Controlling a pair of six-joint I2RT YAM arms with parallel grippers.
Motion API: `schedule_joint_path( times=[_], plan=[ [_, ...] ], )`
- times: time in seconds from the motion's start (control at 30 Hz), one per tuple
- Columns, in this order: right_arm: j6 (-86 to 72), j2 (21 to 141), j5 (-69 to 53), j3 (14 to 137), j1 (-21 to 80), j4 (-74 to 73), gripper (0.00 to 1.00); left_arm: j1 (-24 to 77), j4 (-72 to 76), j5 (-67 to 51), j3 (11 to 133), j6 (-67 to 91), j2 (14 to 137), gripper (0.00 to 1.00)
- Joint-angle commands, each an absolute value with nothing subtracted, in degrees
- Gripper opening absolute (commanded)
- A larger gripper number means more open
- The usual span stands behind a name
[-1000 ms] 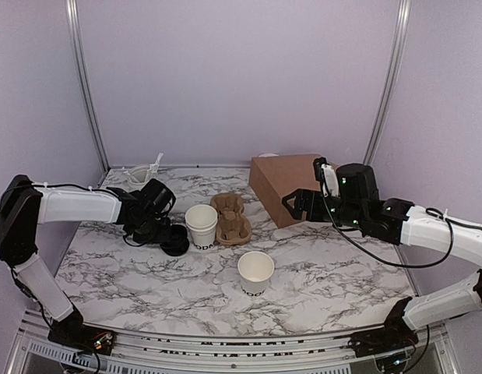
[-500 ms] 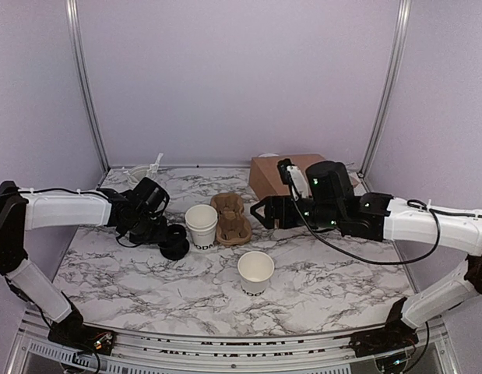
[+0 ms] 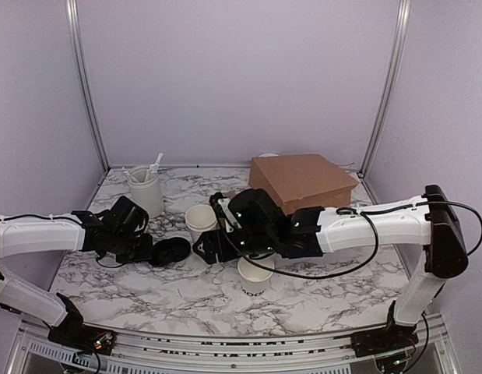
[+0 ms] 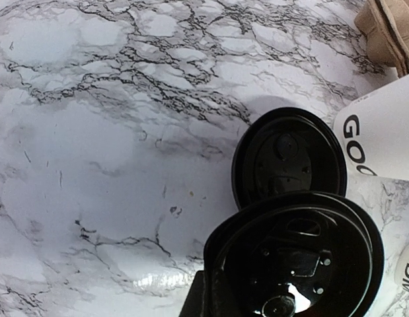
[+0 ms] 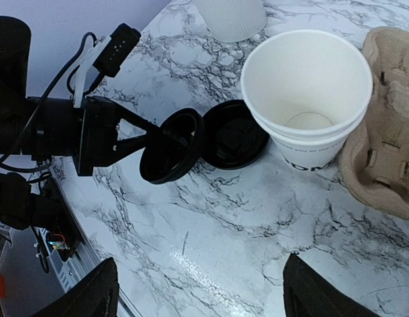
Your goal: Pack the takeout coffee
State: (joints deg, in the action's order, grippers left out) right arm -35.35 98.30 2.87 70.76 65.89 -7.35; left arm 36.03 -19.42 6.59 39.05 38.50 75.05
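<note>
My left gripper point(image 5: 143, 135): jaws pinching a black lid point(image 5: 170, 146), tilted on edge.
My right gripper point(image 3: 213, 248): jaws spread, empty.
Takeout cup point(image 5: 308, 99): upright, unlidded, on the tabletop point(image 5: 257, 218), just right of the held lid, ahead of my right jaws.

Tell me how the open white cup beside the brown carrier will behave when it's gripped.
The cup looks empty and lidless, so it is probably very light and apt to tip or slide on the smooth table. Its thin paper wall would likely dent under a hard squeeze.
</note>
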Motion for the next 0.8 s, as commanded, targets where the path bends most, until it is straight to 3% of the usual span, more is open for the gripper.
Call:
schedule_joint_path(
  times=[0.0,0.33,0.77],
  plan=[
    [-36.9,100.6,3.9,75.9,66.9,-7.1,0.82,36.9,-16.5,2.5,36.6,39.4,69.7,0.00],
    [-26.1,89.0,10.6,70.0,66.6,-0.3,0.87,37.4,-10.4,-12.0,39.6,44.4,63.0,0.00],
    [-10.5,75.6,-9.8,58.0,59.6,13.1,0.91,40.8,9.1,-27.4,48.1,58.5,68.4,0.00]
  ],
)
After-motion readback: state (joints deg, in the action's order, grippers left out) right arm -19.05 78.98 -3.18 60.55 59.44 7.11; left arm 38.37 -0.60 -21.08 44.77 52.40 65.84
